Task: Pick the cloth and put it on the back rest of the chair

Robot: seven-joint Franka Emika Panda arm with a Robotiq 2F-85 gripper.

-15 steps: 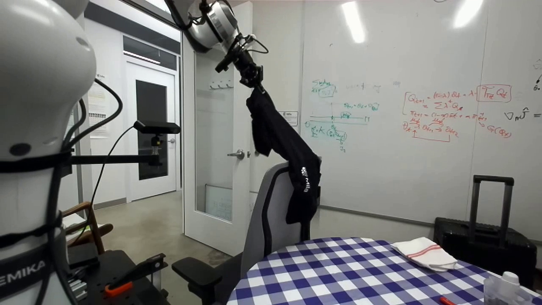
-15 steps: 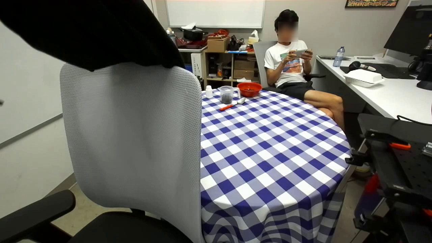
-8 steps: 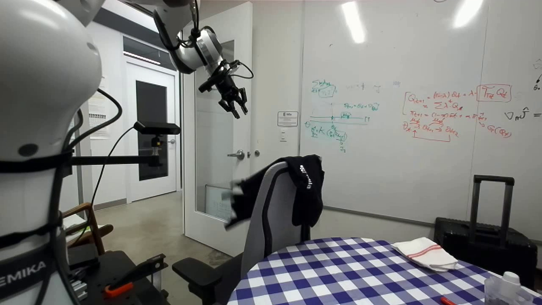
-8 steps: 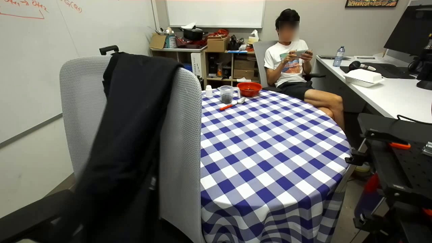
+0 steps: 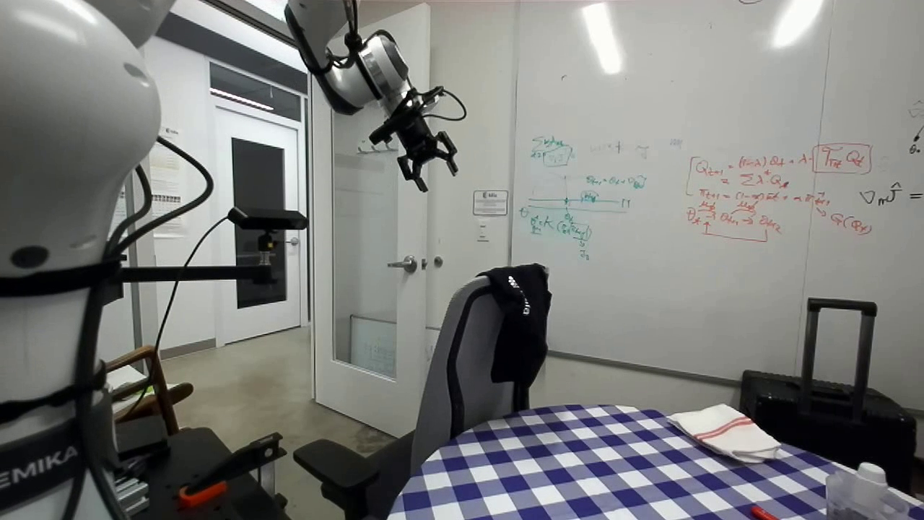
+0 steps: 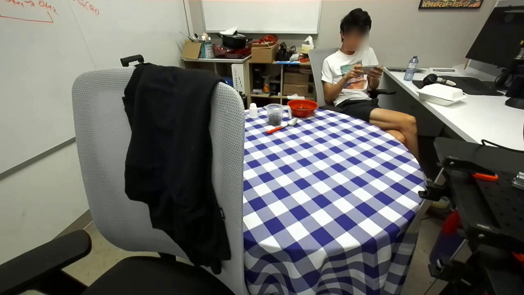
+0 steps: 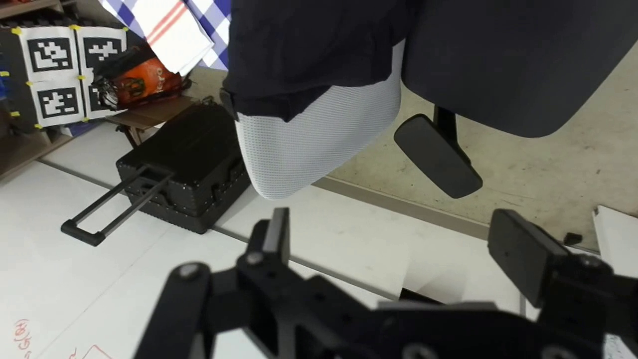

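The black cloth (image 5: 521, 328) lies folded over the top edge of the grey chair's back rest (image 5: 442, 375) and hangs down on both sides of it. In an exterior view the longer part of the cloth (image 6: 172, 143) falls along the seat side of the back rest (image 6: 100, 164), right of its middle. My gripper (image 5: 438, 180) is above the chair, well apart from the cloth. Its fingers are spread wide with nothing between them. Seen from the wrist, the cloth (image 7: 314, 45) drapes over the mesh back rest (image 7: 319, 149), beyond the open gripper (image 7: 391, 232).
Beside the chair stands a round table with a checked tablecloth (image 6: 327, 176); a folded white towel (image 5: 725, 432) lies on it. A black suitcase (image 5: 816, 412) is near the whiteboard. A person (image 6: 352, 82) sits across the table. The chair's armrest (image 6: 45, 254) sticks out beside the seat.
A second ago my gripper was shut on the cloth's raised end. It has let go and opened, dipped, then risen again. The freed end has swung down and hangs against the back rest.
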